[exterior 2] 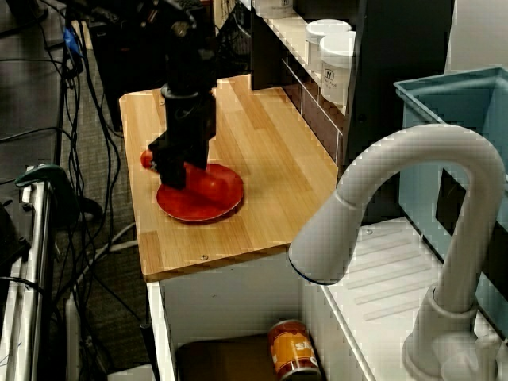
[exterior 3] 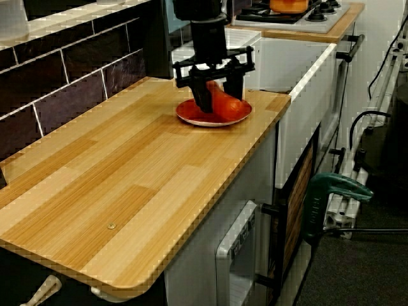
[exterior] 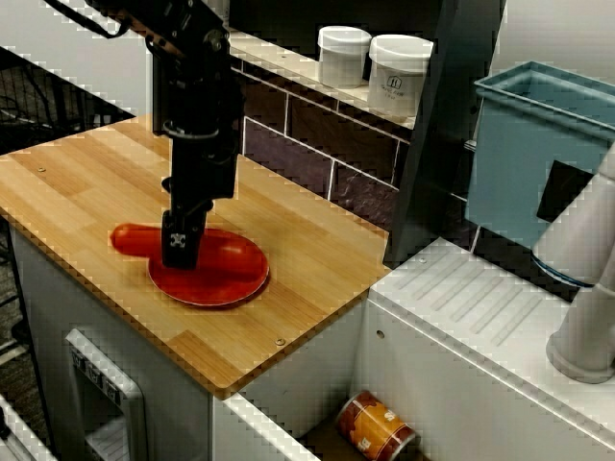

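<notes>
1. Wooden counter point(exterior: 317, 259) up front, dark tiled wall behind; two white jars point(exterior: 401, 75) on the ledge; a can point(exterior: 375, 425) lies down in the sink.
2. Red plate point(exterior: 207, 293) sits mid-counter; a long red sausage point(exterior: 235, 254) lies across it, one end poking past the rim.
3. Gripper point(exterior 3: 218, 102) is low over the plate, jaws straddling the sausage's middle; squeezing or merely flanking, I cannot tell.

Around the wooden counter point(exterior: 77, 173)
Two white jars point(exterior: 399, 75) stand at two o'clock, a blue bin point(exterior: 524, 154) at three, an orange can point(exterior: 377, 425) at five.
</notes>
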`<state>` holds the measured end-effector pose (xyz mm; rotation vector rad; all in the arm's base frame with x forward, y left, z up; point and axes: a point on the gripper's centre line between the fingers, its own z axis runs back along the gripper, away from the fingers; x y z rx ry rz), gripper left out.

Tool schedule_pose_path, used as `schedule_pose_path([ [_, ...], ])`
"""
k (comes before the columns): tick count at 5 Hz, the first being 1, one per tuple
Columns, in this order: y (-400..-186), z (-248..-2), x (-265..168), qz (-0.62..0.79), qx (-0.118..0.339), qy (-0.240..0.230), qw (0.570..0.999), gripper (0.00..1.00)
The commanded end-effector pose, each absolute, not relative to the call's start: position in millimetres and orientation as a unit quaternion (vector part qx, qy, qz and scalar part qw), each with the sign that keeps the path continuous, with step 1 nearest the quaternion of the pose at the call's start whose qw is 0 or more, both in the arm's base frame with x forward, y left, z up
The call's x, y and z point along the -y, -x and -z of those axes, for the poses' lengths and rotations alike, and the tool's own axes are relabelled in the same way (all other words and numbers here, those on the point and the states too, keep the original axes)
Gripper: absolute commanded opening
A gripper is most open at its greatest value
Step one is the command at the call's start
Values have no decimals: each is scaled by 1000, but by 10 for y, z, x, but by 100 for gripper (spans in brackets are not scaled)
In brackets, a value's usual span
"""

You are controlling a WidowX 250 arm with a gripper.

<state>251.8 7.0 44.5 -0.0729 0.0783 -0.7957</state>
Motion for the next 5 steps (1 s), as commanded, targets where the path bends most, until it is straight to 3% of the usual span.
schedule_pose_path([
  [1,-2643,-912,-665,357,8,55,933,0],
  [3,-2778,-906,-1247,315,54,37,947,0],
  [5,-2765,-769,-1541,279,79,19,957,0],
])
